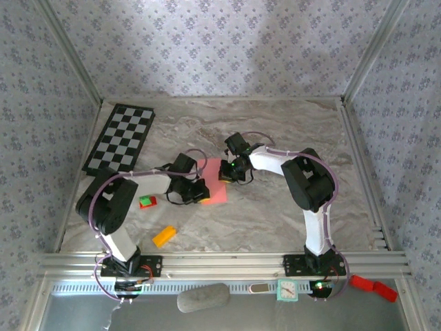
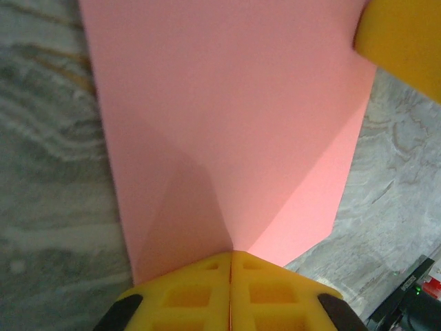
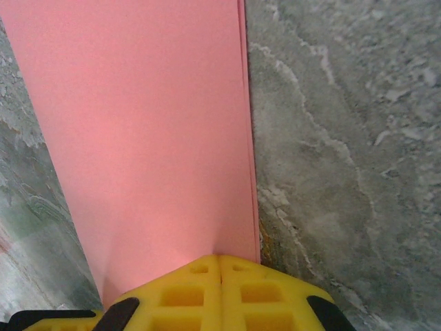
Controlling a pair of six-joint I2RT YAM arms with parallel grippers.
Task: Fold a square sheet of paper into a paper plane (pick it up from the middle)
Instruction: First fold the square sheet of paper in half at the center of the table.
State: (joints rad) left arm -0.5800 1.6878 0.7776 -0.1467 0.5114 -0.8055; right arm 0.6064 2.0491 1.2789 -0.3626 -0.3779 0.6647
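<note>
Pressing on the square sheet of paper (image 2: 227, 124) from above: left claw (image 2: 231, 256), closed fully. Sheet is salmon-pink and sits mid-worktop (image 1: 275, 221), with diagonal shadows fanning from that claw. Right claw (image 3: 219, 259) is likewise closed and pressing on it, beside an edge where doubled layers are visible. From above, both claws hide parts of the sheet's long sides.

Grey marbled table (image 1: 275, 214); floral-patterned walls (image 1: 207, 41); aluminium frame rail (image 1: 220, 262) at near edge.

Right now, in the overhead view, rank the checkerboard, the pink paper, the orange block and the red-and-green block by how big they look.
1. checkerboard, clearly largest
2. pink paper, though partly hidden
3. orange block, only slightly bigger than the last
4. red-and-green block, smallest
</note>
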